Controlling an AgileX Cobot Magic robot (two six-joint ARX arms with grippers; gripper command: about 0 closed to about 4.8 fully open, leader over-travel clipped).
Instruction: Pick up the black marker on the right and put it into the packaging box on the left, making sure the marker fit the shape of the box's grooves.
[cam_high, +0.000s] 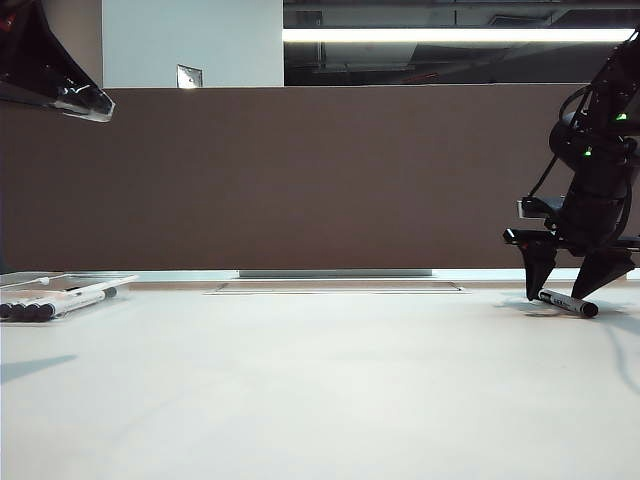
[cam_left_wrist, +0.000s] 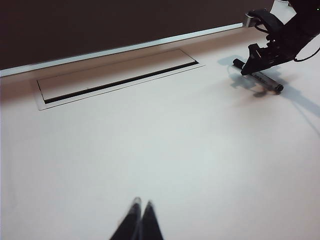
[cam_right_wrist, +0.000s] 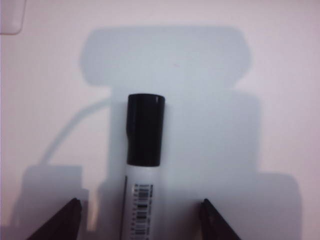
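Black-capped, the black marker (cam_right_wrist: 144, 165) lies on the table's right, between the right gripper (cam_right_wrist: 140, 220)'s wide jaws; off-centre closing could roll it away. Left gripper (cam_left_wrist: 139, 220) hangs shut, empty.

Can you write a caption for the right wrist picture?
Open right gripper straddling the black marker lying on the white table.

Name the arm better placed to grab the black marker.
Right. The right gripper stands open astride the black marker on the table; the left gripper is shut and far off.
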